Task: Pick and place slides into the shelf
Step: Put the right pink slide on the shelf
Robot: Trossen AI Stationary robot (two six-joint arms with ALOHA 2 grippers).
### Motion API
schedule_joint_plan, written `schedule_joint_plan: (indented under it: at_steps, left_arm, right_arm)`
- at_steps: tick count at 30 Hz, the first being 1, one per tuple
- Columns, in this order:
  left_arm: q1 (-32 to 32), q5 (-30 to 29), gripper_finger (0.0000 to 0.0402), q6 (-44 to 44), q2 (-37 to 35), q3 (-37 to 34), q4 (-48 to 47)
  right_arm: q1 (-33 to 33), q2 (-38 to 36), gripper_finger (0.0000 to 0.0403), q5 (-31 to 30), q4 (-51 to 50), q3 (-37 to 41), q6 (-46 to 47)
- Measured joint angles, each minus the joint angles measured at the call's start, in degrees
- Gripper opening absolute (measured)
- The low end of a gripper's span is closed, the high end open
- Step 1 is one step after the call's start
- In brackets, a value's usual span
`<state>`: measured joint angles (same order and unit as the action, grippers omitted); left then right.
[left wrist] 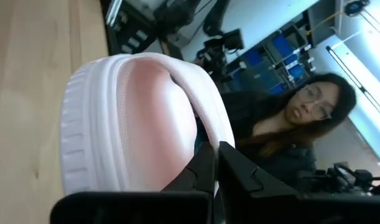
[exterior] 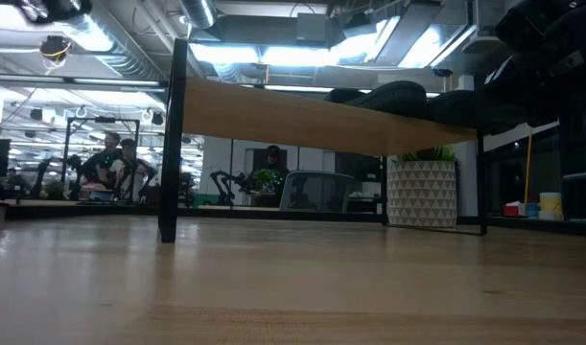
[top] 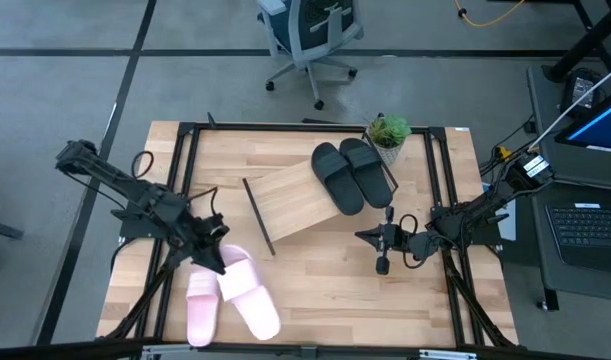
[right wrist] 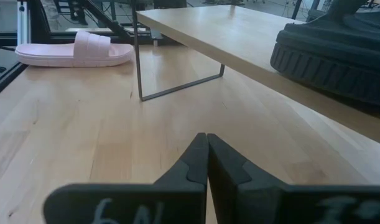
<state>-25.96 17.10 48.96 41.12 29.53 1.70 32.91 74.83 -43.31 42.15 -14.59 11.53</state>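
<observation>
Shelf (top: 290, 205): slanted on the table, 2 black slides (top: 347, 173) lying at its right end, the left part bare.
Pink slides (top: 230, 295): 1 on the table near the front left, 1 lifted in the left gripper, both off the shelf.
Left gripper (top: 211, 256): at the strap of the nearer pink slide (left wrist: 140, 124); in the wrist view its fingers look pressed together on the strap edge, so we judge it pinched shut on that slide.
Right gripper (top: 382, 254): waiting in front of the shelf, fingers closed on nothing.
Risk: we think a thin strap pinch could let the slide swing or slip on lifting, or catch the shelf's front edge.
Views: only the left wrist shows the pinch and a person beyond; the low view hides the pink slides.
</observation>
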Motion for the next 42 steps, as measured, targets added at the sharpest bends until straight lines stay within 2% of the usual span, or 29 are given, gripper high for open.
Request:
schedule_joint_plan:
  at_steps: [4,10,13,21,42]
  left_arm:
    - [1.52,-0.97,0.0,-2.18,0.0,4.5,-3.98]
    - [6.34,-2.65,0.0,-5.16,0.5,11.9,-15.44]
    - [8.98,-1.87,0.0,-7.42,1.03,15.12,-17.06]
    - [15.83,4.09,0.0,-10.65,3.4,20.6,-20.6]
    - [34.35,24.95,0.0,-15.11,10.26,21.02,-19.12]
  right_arm:
    - [0.02,0.0,0.0007,0.01,0.0,0.0,0.0]
    - [0.0,0.0,0.0007,0.0,0.02,0.0,0.0]
    - [0.02,0.0,0.0007,0.02,0.02,0.0,-0.02]
    - [0.0,0.0,0.0007,0.0,0.02,0.02,-0.02]
    - [0.0,0.0,0.0007,0.0,0.02,0.0,-0.11]
